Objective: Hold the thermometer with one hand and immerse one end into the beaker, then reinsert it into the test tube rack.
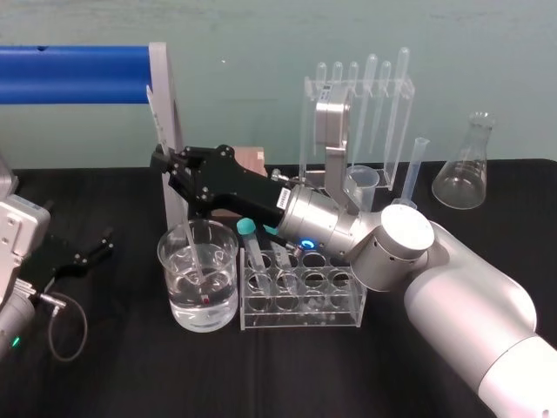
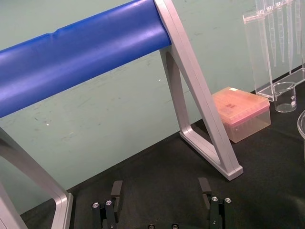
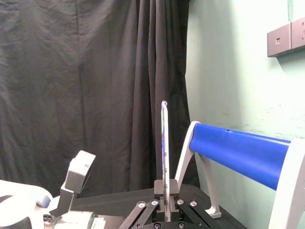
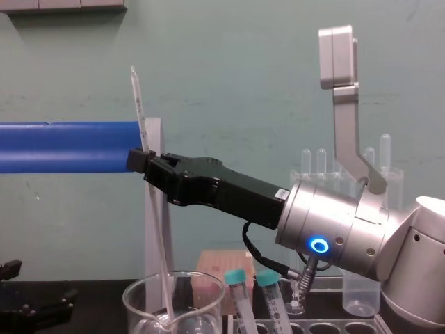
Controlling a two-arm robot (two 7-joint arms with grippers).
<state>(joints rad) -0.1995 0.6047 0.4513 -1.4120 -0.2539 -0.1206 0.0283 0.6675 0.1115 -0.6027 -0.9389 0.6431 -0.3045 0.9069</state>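
On the black surface (image 1: 130, 374), your right tool (image 4: 142, 161) was clamped on the thermometer (image 4: 138, 104), whose lower end stood in the beaker (image 1: 167, 266) beside the test tube rack (image 1: 300, 306), while your left tool (image 1: 91, 248) sat parked with fingers apart; any sideways pull could have snapped the glass against the rim.

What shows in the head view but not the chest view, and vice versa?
Head view: the thermometer's tip under water in the beaker, the whole test tube rack, a conical flask. Chest view: part of a box on the wall at top left. Both: right gripper shut on the thermometer over the beaker; left gripper open, parked at left.
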